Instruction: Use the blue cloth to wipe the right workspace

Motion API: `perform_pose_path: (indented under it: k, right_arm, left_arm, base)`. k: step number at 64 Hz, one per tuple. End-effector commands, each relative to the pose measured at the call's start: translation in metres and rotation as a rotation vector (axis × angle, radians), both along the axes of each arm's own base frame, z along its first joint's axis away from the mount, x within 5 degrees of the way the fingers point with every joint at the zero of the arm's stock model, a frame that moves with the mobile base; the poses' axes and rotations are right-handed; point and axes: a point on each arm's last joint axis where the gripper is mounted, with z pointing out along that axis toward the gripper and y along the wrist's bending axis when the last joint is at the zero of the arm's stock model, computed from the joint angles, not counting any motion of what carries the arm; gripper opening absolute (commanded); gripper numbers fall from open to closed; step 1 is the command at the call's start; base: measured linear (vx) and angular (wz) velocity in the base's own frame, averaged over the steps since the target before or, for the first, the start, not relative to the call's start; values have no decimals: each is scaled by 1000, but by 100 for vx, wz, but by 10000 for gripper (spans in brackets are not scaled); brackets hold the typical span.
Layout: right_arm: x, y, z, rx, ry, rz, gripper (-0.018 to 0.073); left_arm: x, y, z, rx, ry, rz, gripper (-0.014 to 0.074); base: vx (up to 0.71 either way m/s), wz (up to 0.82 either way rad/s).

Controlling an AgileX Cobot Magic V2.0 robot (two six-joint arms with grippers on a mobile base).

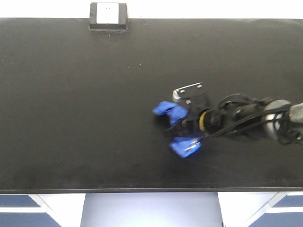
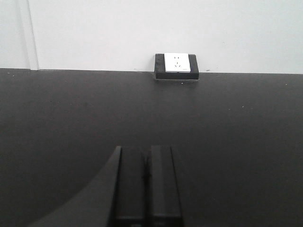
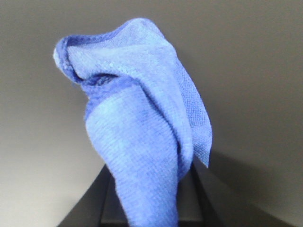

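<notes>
The right gripper point(image 1: 185, 126) reaches in from the right edge of the counter point(image 1: 75, 113) and pinches the blue cloth point(image 1: 171, 112), its fingers pressed onto a bunched fold. In the right wrist view the cloth point(image 3: 142, 142) stands up crumpled between the dark fingers, with a loose flap hanging to one side. It seems held this way so the free folds can be dragged across the surface. From above, two blue lobes show, one either side of the gripper's tip; whether they press on the counter or ride just above it is hard to judge from here.

The left gripper point(image 2: 147, 184) is held well above the height of the counter, pointing nearly level toward the back wall, with its fingers pressed together, holding nothing, probably parked out of the way.

The outlet box point(image 1: 108, 16) sits at the back edge, left of centre.

Count: one cloth, two grippers, one outlet box.
</notes>
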Motion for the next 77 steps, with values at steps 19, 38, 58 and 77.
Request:
perform_pose_path:
  k: [19,38,58,77]
  right_arm:
    - [12,-36,11,-139,-34,-63,391]
    - [9,-36,53,-70,-155,-70,529]
    - [-3,-39,103,7,-297,-84,531]
    - [-52,-58,152,129,-435,-148,531]
  left_arm:
    - [0,-1,-2,-9,-68,-16,-6]
    - [0,-1,-2,-9,-68,-16,-6]
    - [0,-1,-2,-9,-68,-16,-6]
    - [0,-1,-2,-9,-68,-16,-6]
  base:
    - [0,0]
    - [0,0]
    - [0,0]
    - [0,0]
